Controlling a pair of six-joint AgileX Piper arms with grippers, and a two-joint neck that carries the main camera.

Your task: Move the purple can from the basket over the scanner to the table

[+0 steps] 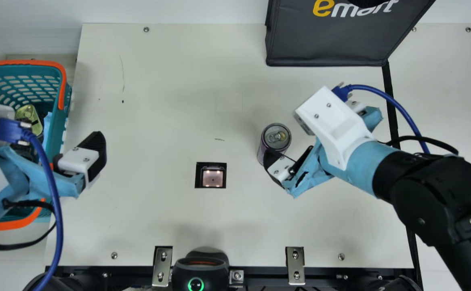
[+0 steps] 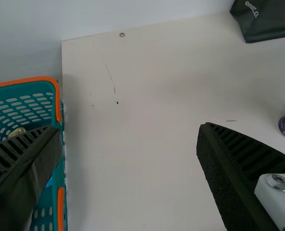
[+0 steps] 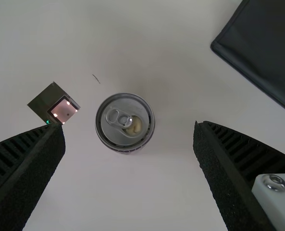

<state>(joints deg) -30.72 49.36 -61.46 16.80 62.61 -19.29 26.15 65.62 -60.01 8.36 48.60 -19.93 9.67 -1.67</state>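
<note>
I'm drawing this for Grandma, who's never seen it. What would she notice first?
Probably the purple can, standing on the table right of the glowing scanner, with the right tool open close to it. Then the orange-rimmed teal basket at the main view's left, and the black bag at the top.

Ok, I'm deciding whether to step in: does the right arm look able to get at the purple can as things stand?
Most likely yes: the right gripper is open close by, and the upright can lines up between its spread fingers, with nothing visible in between.
</note>
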